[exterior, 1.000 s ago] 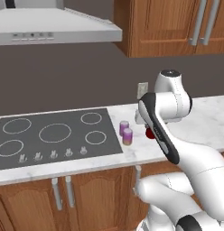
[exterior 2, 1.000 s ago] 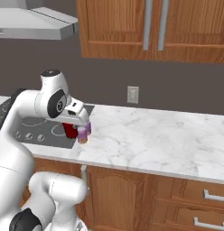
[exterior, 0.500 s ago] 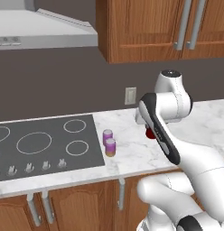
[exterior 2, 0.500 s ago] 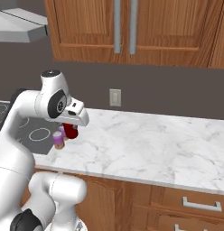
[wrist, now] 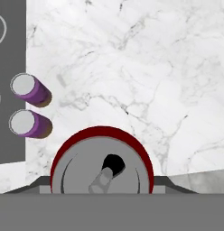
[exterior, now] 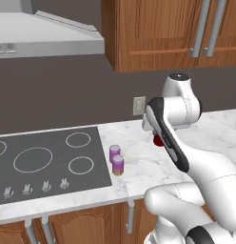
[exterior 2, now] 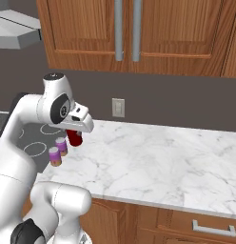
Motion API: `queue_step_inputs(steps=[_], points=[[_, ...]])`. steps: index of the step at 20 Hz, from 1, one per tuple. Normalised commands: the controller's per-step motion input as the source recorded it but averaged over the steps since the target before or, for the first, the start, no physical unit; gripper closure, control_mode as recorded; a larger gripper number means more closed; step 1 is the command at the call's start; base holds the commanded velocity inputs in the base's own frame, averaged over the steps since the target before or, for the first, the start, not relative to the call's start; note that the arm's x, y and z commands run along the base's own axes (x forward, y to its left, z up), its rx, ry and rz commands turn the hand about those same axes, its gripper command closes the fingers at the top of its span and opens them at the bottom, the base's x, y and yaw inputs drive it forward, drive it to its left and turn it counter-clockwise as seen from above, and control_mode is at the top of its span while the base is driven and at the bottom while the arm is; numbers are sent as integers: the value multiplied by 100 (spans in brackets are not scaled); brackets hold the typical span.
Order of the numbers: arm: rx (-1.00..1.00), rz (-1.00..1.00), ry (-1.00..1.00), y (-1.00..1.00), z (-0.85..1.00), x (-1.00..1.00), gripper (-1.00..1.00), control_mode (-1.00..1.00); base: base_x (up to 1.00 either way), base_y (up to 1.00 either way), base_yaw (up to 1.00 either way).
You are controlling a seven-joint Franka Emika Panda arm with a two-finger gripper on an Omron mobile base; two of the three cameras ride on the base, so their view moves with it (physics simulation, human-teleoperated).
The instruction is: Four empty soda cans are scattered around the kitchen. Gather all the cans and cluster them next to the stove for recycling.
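My gripper (exterior 2: 74, 135) is shut on a red soda can (exterior 2: 73, 138), held well above the white marble counter (exterior 2: 153, 162). In the hand view the red can (wrist: 102, 164) shows its grey top from above, close to the camera. Two purple cans (exterior: 114, 151) (exterior: 118, 165) stand together on the counter at the right edge of the dark stove (exterior: 48, 162). From the hand view both purple cans (wrist: 30, 89) (wrist: 29, 123) are left of the held can, beside the stove's edge (wrist: 10, 90). The red can (exterior: 158, 141) is partly hidden behind my arm.
A range hood (exterior: 39, 40) hangs over the stove and wooden wall cabinets (exterior 2: 124, 33) run above the counter. A wall outlet (exterior: 139, 105) sits behind the cans. Bare marble stretches to the right (exterior 2: 186, 167), with drawers (exterior 2: 212, 228) below it.
The whole picture has slid left, so the base has moved; most of that shift came early. The red can stays held in the gripper. The two purple cans have not moved on the counter.
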Motion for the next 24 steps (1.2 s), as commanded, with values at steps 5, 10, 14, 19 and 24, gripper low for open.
queue_step_inputs(steps=[5, 10, 14, 19, 24], points=[[0, 0, 0, 0, 0, 0, 100, 100, 4, 0, 0], [0, 0, 0, 0, -2, -2, 100, -100, -1, 0, 0], [0, 0, 0, 4, -6, 4, 100, -100, 0, 0, 0], [0, 0, 0, 12, -17, 20, 100, -100, 0, 0, 0], [0, 0, 0, 8, -24, 23, 100, -100, 0, 0, 0]])
